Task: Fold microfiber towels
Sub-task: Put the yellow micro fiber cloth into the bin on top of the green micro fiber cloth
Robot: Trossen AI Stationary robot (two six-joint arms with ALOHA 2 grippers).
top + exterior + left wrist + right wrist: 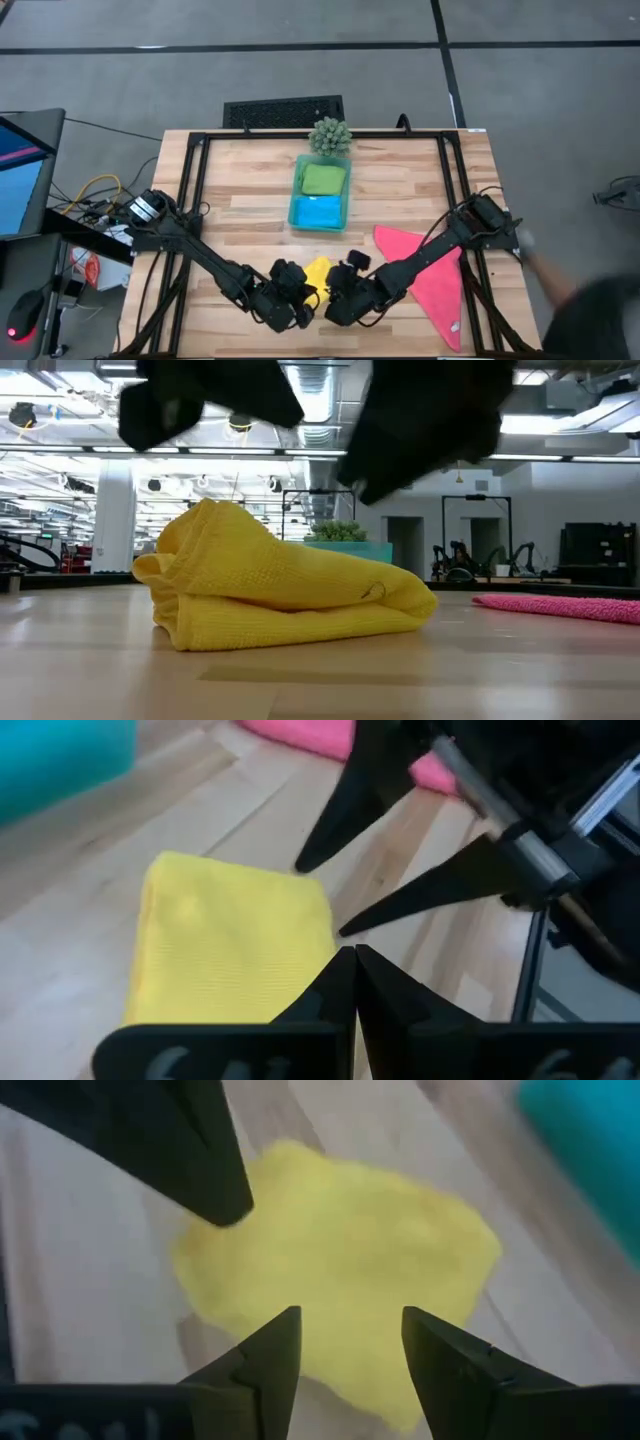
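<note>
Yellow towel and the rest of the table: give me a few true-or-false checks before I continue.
1. The yellow towel lies folded on the table. True.
2. The right gripper is shut on it. False: its jaws stand apart above it, holding nothing.
3. The left gripper is shut. True.
4. The pink towel is in the teal tray. False: it lies on the table; the tray holds the green towel and blue towel.

Yellow towel (285, 592), pink towel (432, 280)
</note>
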